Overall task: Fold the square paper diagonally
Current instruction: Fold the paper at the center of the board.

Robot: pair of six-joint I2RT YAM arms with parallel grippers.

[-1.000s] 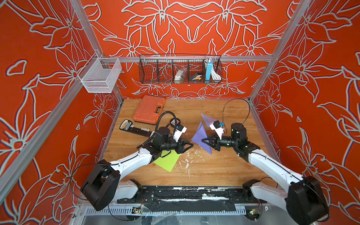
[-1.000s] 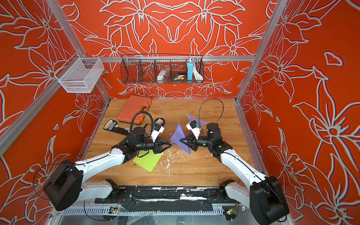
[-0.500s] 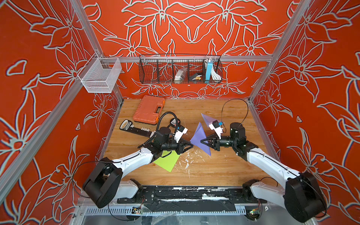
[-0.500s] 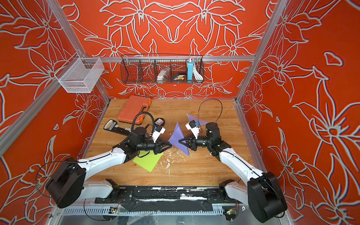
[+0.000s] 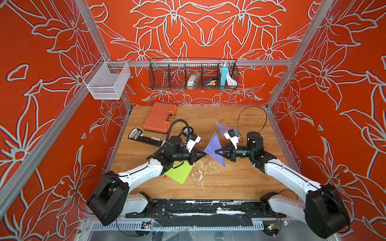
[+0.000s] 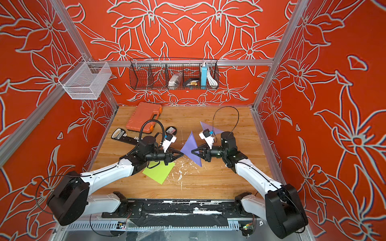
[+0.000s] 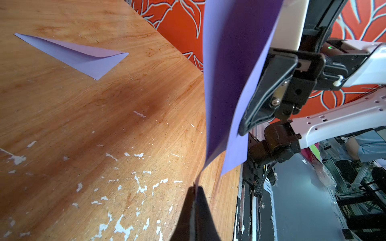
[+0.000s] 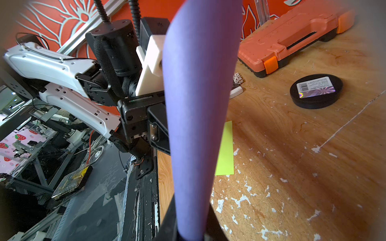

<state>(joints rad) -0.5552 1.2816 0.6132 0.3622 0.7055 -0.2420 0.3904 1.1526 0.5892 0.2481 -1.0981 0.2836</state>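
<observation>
Nearest you, the green sheet [image 5: 180, 172] is lying flat on the table [image 5: 229, 183]; I'm placing everything from it. Just above its far corner, the left gripper [image 5: 204, 154] is pressing shut on one corner of the purple square paper [image 5: 212, 144]. That paper is hanging clear of the table, standing on edge. A little farther from the green sheet, toward the right arm, the right gripper [image 5: 216, 150] is pinching the paper's other side. So the paper is sitting between both noses, each arm equally near. Its long axis is running near-to-far, crosswise to the line joining the grippers. It is bowing into two loose layers, with no crease I can make out. Farthest from the green sheet, a folded purple triangle [image 5: 221, 126] is lying flat.
</observation>
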